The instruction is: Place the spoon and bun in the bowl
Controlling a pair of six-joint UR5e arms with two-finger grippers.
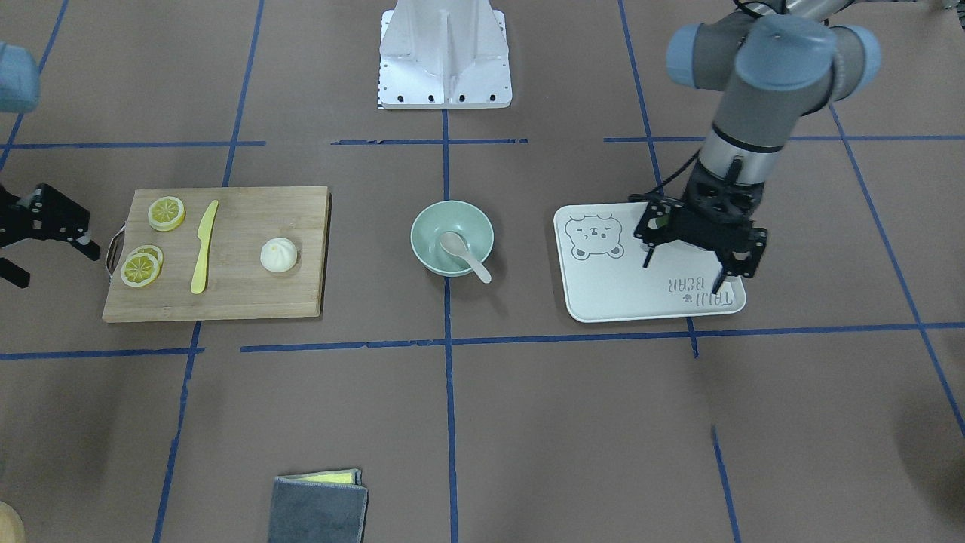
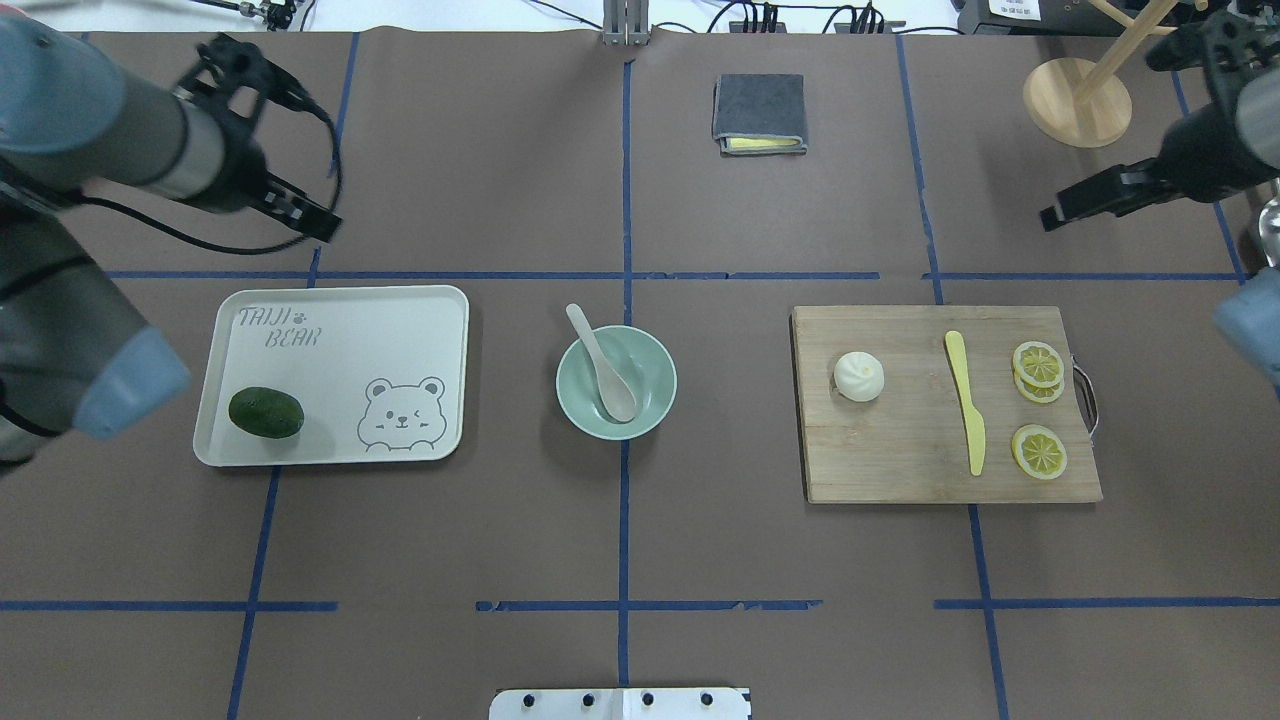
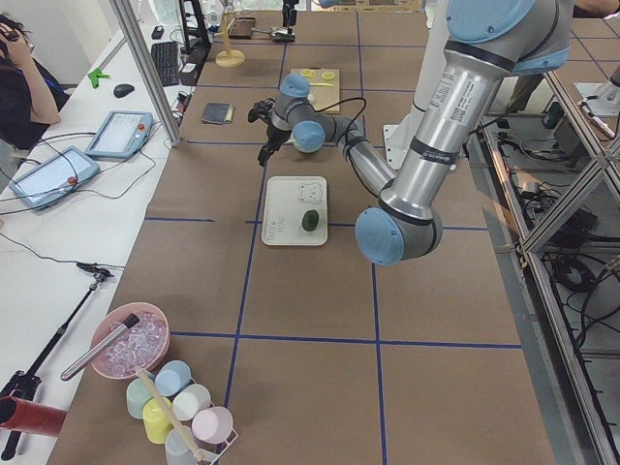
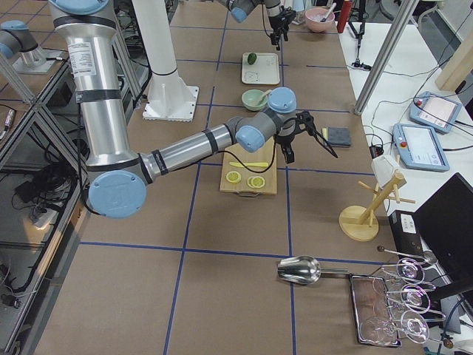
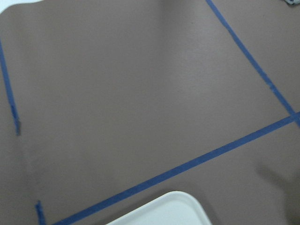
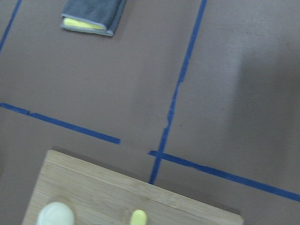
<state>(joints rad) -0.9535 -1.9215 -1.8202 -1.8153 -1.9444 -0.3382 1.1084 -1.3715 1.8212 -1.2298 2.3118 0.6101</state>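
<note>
Spoon (image 1: 464, 253) in bowl (image 1: 422, 226), bun (image 1: 280, 255) on cutting board (image 1: 241, 294); fingers of left gripper (image 1: 681, 277) and right gripper (image 1: 59, 268) released, grasping nothing.

Left claw (image 1: 684, 270) spread, right claw (image 1: 54, 265) spread

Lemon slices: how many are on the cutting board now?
3, all at the handle end of the cutting board, past the yellow knife. A lone slice lies nearer the robot; two overlap farther away, the upper slice partly covering the lower slice. Another could hide beneath.
</note>
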